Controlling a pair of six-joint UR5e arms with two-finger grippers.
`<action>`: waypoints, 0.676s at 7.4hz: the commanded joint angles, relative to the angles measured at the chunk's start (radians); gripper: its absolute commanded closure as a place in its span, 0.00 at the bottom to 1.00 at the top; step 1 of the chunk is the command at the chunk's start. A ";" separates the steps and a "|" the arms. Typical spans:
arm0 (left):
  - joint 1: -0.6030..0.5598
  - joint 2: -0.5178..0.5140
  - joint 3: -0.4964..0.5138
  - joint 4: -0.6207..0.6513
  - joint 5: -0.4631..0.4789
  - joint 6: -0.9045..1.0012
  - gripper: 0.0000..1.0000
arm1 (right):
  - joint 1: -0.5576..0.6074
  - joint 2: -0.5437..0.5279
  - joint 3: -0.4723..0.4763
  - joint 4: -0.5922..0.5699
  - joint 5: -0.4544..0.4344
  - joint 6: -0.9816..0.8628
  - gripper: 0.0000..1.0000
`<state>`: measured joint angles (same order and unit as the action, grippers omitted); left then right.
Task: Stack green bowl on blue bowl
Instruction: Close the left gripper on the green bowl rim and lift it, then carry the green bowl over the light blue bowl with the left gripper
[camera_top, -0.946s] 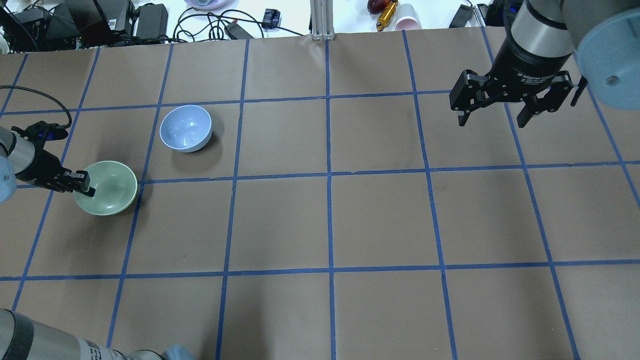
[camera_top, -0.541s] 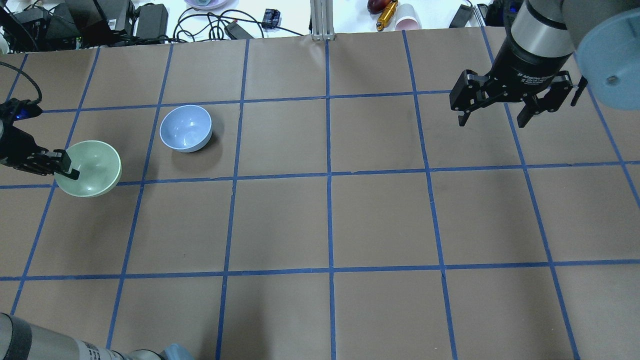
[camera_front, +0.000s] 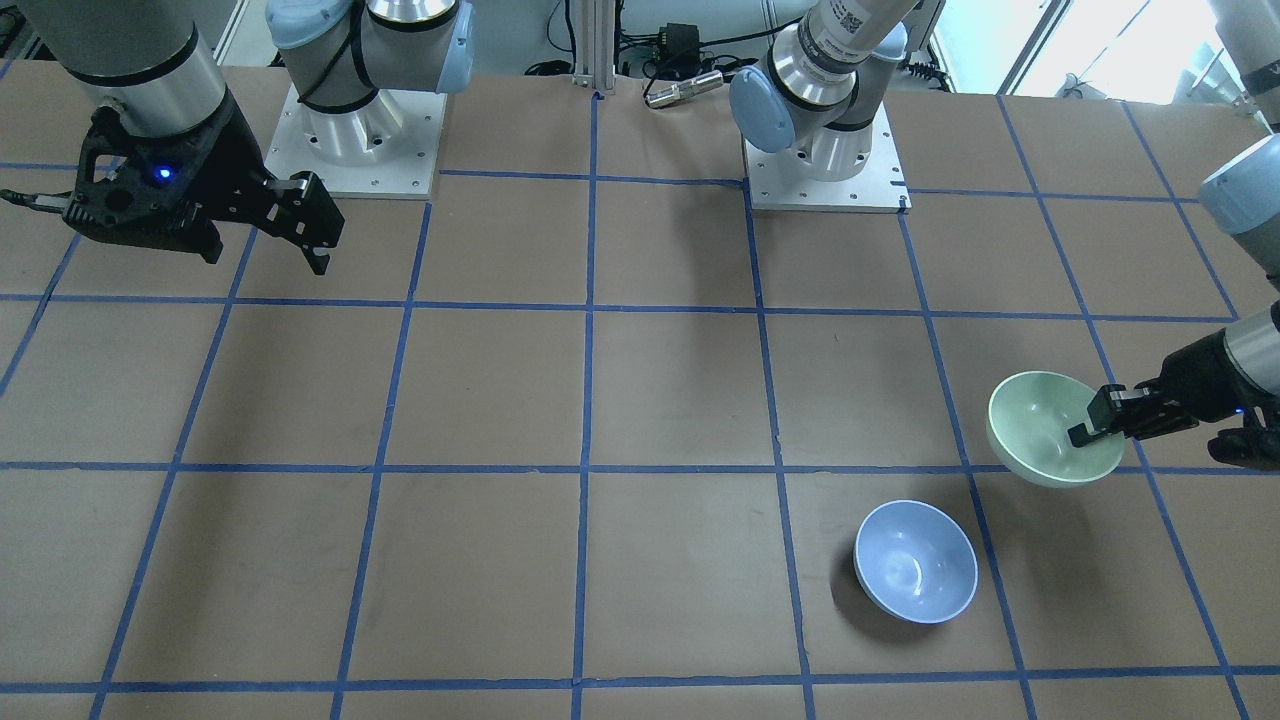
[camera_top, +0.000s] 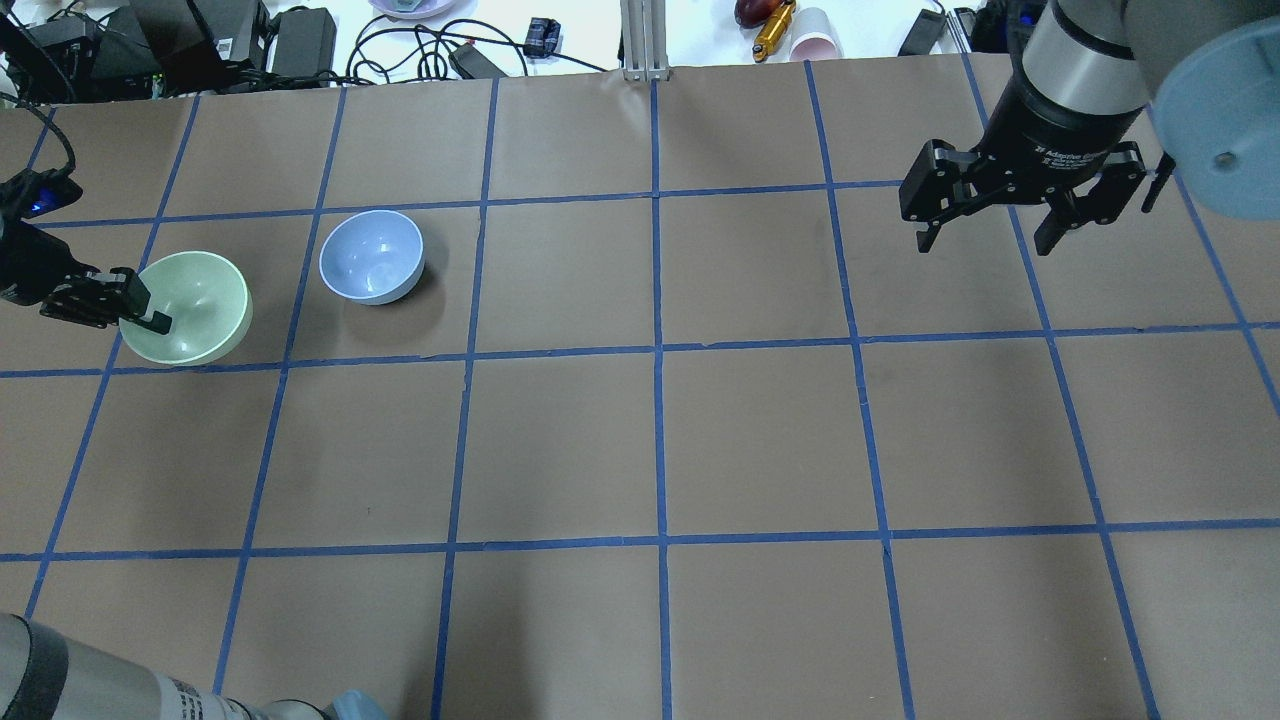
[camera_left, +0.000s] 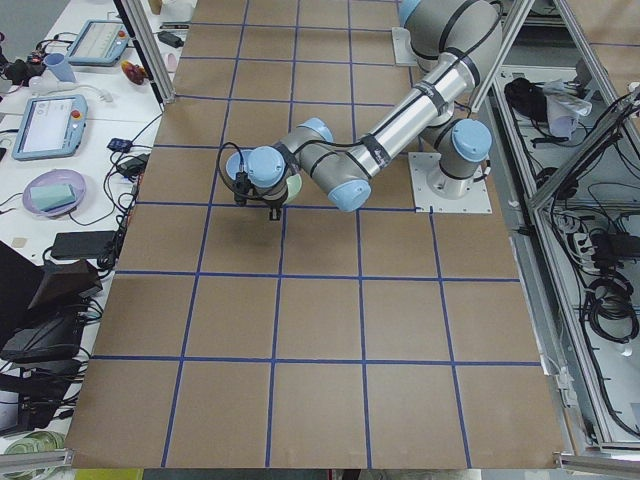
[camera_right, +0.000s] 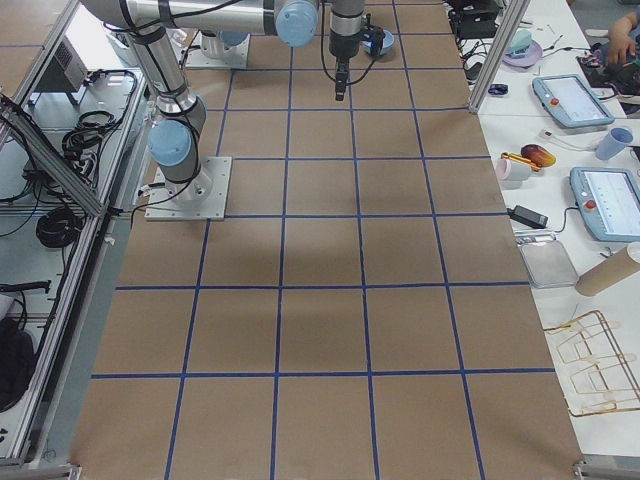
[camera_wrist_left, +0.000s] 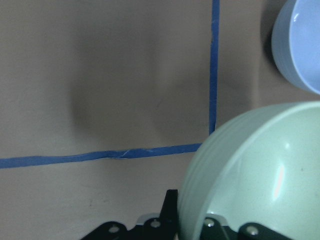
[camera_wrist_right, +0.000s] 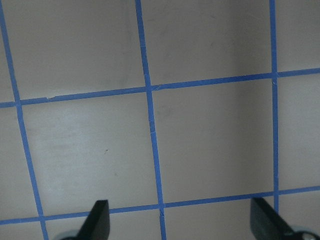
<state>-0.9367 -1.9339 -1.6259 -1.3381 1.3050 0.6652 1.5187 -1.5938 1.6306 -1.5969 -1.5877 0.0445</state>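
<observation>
Since the earlier overhead frames the green bowl (camera_top: 195, 300) has travelled away from the robot. It has gone from the tape line it sat across into the row of grid squares where the blue bowl (camera_top: 372, 256) stands. The blue bowl has not shifted, nor has the right arm.

The left gripper (camera_top: 140, 312) is clamped on the green bowl's rim at the side away from the blue bowl. One finger (camera_top: 155, 320) sits inside the bowl and the other is outside its wall. In the front-facing view the same pinch shows, the left gripper (camera_front: 1090, 428) biting the edge of the green bowl (camera_front: 1040, 425). The bowl appears lifted off the brown-paper table (camera_top: 760, 440). From the left wrist camera the green bowl (camera_wrist_left: 260, 170) fills the lower right corner. The blue bowl (camera_wrist_left: 300, 45) shows beyond it at the upper right, apart from it.

The blue bowl (camera_front: 915, 560) sits upright on the paper, beside the green one and not touching it.

Farther off, on the other side of the table, the right gripper (camera_top: 985, 240) hangs above the paper with its fingers spread wide, holding nothing. Its wrist camera shows only taped squares between the two fingertips (camera_wrist_right: 97, 220).
</observation>
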 joint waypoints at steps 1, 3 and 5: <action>-0.068 -0.025 0.096 -0.059 -0.044 -0.083 1.00 | 0.000 0.000 0.000 0.000 0.000 0.000 0.00; -0.135 -0.077 0.121 -0.049 -0.070 -0.175 1.00 | 0.000 0.000 0.000 0.000 0.002 0.000 0.00; -0.181 -0.128 0.129 -0.001 -0.089 -0.266 1.00 | 0.000 0.000 0.000 0.000 0.000 0.000 0.00</action>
<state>-1.0881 -2.0300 -1.5045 -1.3698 1.2262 0.4657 1.5186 -1.5938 1.6306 -1.5969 -1.5873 0.0445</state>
